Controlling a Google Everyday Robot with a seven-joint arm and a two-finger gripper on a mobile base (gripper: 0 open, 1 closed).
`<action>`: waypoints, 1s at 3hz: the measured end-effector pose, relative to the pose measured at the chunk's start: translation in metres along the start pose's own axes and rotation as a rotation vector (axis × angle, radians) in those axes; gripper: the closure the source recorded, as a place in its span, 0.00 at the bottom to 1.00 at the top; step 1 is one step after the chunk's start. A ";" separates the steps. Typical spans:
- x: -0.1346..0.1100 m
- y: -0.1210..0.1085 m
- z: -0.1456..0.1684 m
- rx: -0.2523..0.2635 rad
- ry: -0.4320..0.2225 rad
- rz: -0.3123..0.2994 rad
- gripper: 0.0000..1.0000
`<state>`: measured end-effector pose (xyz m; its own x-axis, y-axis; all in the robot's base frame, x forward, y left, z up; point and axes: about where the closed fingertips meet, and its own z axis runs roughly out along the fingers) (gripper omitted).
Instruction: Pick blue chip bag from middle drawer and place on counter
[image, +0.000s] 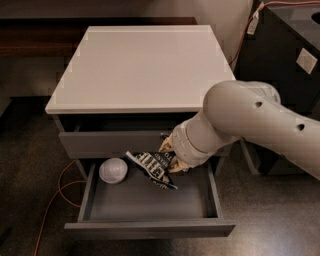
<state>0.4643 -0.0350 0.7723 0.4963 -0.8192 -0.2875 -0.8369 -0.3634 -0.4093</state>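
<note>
The blue chip bag (151, 168), a crinkled dark navy packet with white lettering, is hanging tilted over the open middle drawer (150, 229), above the centre of its floor, with its lower corner pointing down toward the drawer's front. The gripper (169, 156) is gripping the bag by its upper right edge, with the fingers pressed together on the foil; it is sitting over the rear right part of the drawer, largely hidden by the rounded cream wrist. The smooth, tubular white arm (250, 120) is reaching in from the right of the drawer. A round white dome (113, 170), matte and bowl-like, is resting in the drawer's rear left corner, apart from the bag. The drawer itself is showing a flat grey floor, thin walls and a plain handleless front. A second flat grey front (110, 143) is standing directly above the drawer's back. Higher up, the counter (145, 65), a glossy pale square slab with a thin edge, is overhanging it. An orange cable (55, 195) is curving over the speckled dark floor left of the drawer.
</note>
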 end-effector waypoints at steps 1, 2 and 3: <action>-0.008 -0.024 -0.021 -0.018 0.046 0.005 1.00; -0.019 -0.047 -0.045 -0.033 0.100 -0.005 1.00; -0.021 -0.078 -0.073 -0.037 0.169 -0.016 1.00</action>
<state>0.5022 -0.0214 0.8738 0.4665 -0.8749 -0.1298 -0.8385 -0.3908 -0.3796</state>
